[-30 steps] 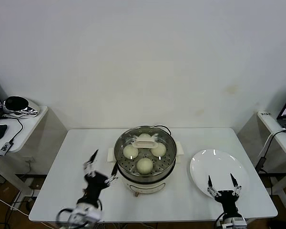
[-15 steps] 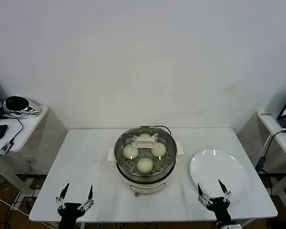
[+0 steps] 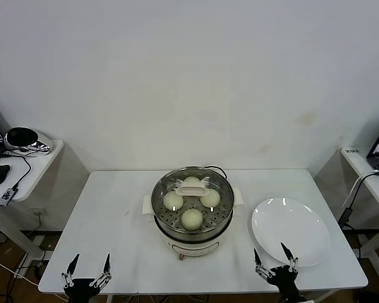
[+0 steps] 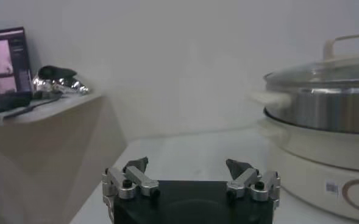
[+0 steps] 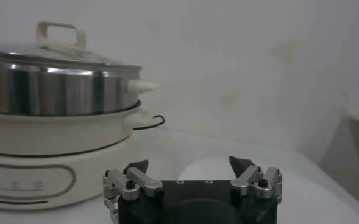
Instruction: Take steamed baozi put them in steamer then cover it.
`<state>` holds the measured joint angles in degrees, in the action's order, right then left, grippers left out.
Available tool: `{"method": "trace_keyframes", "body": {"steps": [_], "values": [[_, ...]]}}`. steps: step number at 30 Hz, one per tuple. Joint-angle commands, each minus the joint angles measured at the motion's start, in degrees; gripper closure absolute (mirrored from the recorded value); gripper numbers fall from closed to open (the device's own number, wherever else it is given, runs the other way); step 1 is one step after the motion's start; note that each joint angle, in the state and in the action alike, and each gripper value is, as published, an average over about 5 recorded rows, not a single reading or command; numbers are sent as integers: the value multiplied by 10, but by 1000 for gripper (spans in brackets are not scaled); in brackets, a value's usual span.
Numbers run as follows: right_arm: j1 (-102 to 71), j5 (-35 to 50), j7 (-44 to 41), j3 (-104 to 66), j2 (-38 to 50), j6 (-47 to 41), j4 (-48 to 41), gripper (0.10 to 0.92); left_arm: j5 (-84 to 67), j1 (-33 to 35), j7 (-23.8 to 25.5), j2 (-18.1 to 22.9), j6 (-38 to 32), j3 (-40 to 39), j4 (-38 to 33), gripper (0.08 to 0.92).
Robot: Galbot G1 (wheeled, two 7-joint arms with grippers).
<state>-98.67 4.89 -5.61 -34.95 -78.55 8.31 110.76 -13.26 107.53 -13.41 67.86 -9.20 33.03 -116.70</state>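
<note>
The steamer, a shiny steel basket on a white pot base, stands in the middle of the table. Several cream-white baozi lie inside it. The clear glass cover with its cream bar handle rests on top. My left gripper is open and empty at the table's front left edge, well apart from the steamer. My right gripper is open and empty at the front edge, just short of the white plate. The left wrist view shows the open left gripper and the covered steamer; the right wrist view shows the right gripper and the steamer.
An empty white plate lies to the right of the steamer; its rim also shows as the plate beyond my right fingers. A black power cord runs behind the pot. Side desks with electronics stand at the far left and far right.
Both arms have pulled back and down toward the table's front edge. The left gripper left the steamer's side; the right gripper left the plate's rim. The steamer, the baozi and the cover stayed put.
</note>
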Motion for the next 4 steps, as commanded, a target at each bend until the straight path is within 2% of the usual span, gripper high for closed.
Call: {"method": "trace_keyframes", "body": {"steps": [1,4], "values": [[-7,0,-2,6,6,-8,9,203,-20,11,11,-1,-4,8,13,177],[-7,0,-2,5,5,-8,10,203,-19,10,13,0,-1,4,13,177]]}}
